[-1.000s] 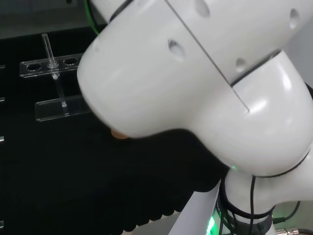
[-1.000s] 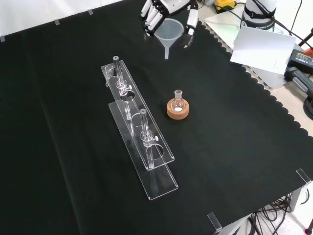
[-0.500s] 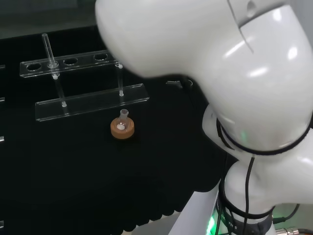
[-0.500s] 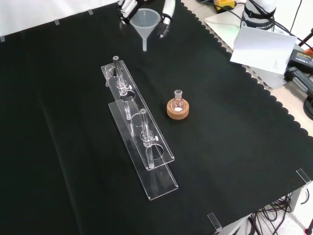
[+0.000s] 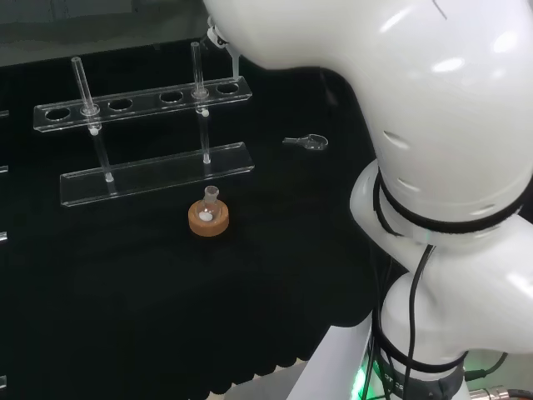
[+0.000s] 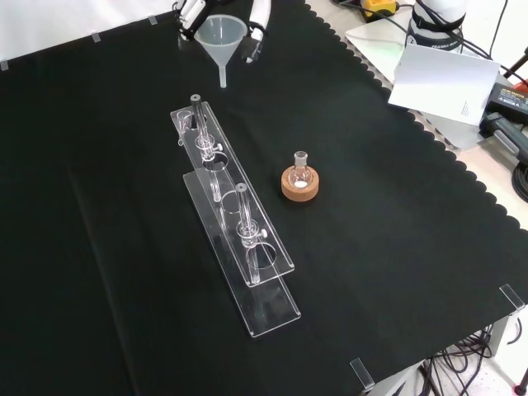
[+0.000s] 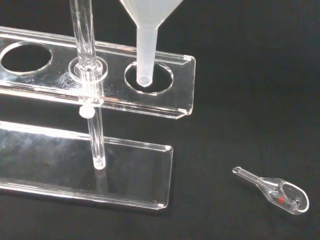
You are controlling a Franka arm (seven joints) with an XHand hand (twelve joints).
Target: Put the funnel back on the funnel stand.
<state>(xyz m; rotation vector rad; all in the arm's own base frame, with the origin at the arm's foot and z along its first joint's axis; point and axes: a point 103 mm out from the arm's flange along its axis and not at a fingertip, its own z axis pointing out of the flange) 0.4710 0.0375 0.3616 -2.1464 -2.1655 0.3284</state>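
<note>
The clear acrylic funnel stand (image 6: 235, 239) lies along the black cloth with its holed upper shelf toward the arm, the end hole (image 7: 149, 78) free to take a stem. Above that end the hand (image 6: 191, 11), fingers curled round the rim, holds the translucent funnel (image 6: 221, 37) upright so its spout points at the hole. A small glass spoon (image 7: 276, 191) lies well apart.

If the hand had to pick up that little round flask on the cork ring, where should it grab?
Probably by the short neck of the flask, coming straight down: it stands upright, and the cork ring hides most of the bulb.
</note>
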